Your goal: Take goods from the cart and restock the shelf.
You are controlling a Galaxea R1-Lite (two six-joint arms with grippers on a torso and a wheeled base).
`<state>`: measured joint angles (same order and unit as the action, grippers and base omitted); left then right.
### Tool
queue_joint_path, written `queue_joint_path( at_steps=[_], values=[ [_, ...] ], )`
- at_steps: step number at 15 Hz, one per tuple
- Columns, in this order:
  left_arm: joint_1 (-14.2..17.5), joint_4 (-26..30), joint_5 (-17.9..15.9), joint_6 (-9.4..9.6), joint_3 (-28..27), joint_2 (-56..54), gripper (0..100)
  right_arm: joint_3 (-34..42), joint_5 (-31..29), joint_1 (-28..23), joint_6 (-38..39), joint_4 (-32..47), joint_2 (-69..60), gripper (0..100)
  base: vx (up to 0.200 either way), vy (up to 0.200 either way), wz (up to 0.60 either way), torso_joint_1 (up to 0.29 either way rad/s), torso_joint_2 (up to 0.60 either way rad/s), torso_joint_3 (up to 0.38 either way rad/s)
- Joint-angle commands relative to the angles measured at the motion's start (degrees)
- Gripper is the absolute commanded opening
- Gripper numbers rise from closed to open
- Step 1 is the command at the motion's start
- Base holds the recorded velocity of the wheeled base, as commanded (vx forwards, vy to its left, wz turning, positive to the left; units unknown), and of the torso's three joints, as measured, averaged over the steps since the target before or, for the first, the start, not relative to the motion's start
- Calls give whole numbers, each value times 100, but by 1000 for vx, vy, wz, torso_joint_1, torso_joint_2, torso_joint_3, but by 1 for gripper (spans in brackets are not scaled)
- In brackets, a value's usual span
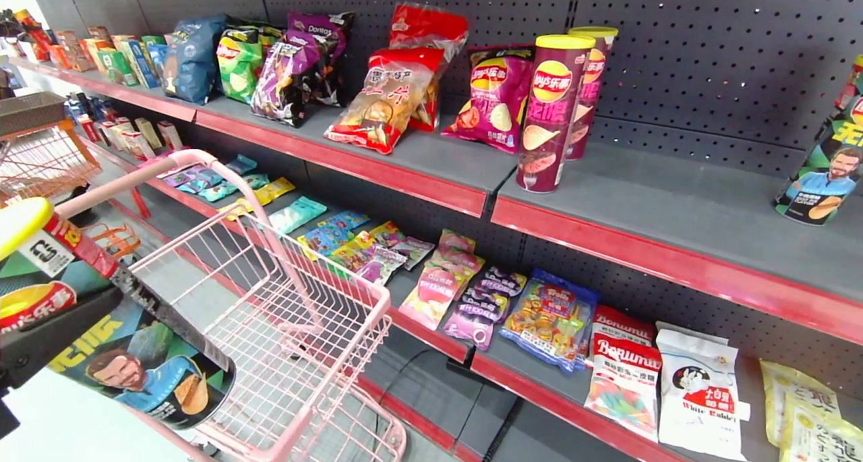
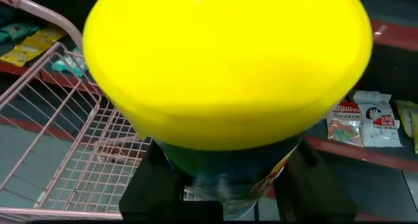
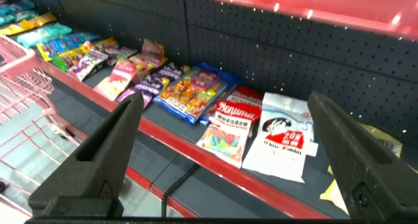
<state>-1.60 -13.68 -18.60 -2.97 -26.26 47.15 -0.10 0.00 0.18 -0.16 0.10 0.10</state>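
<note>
Left gripper (image 2: 225,191): clamped around chip can (image 1: 145,354), black fingers pressing either side of the dark green body around its middle. Held off the surfaces at the robot's left, by the near rim of pink cart (image 1: 290,313); over the basket or just beside it, cannot tell. Well apart from upper shelf (image 1: 674,212). Long axis tilted, near diagonal in head view: lid end up and toward the robot's left, base end down and toward the cart. Lid cut off by the head view's edge; part of the body hidden behind the black gripper housing. From the left wrist, lid facing the camera and covering most of the body, so exact finger contact hard to make out. Right gripper (image 3: 225,165): fingers spread wide, holding nothing, above candy bags (image 3: 196,90) on the lower shelf. Farther out on the upper shelf: two purple chip cans (image 1: 553,111) upright, and a matching green can (image 1: 819,172) at the far right, partly cut off.
</note>
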Motion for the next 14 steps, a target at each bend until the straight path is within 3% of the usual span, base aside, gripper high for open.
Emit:
queue_joint_path(
  at_steps=[1, 6, 8, 10, 12, 14],
  values=[
    [1, -3, 50, 7, 59, -286, 0, 1, 0, -1, -2, -1, 8, 100, 0, 0, 0, 203, -554, -349],
    [1, 14, 85, -1, 288, -488, 0, 1, 0, -1, 7, -1, 8, 100, 0, 0, 0, 226, -583, -357],
    [10, 5, 190, 104, 349, -593, 0, 1, 0, -1, 7, -1, 8, 100, 0, 0, 0, 237, -581, -339],
    [10, 14, 463, 236, 481, -734, 0, 1, 0, -1, 7, -1, 8, 100, 0, 0, -600, 180, -437, -251],
    [1, 14, 630, 491, 648, -918, 0, 1, 0, -1, 7, -1, 8, 100, 0, 0, -600, 90, -237, -132],
    [1, 5, 612, 500, 719, -989, 0, 1, 0, -1, -2, -1, 8, 100, 0, 0, -600, 34, -19, -22]
  ],
)
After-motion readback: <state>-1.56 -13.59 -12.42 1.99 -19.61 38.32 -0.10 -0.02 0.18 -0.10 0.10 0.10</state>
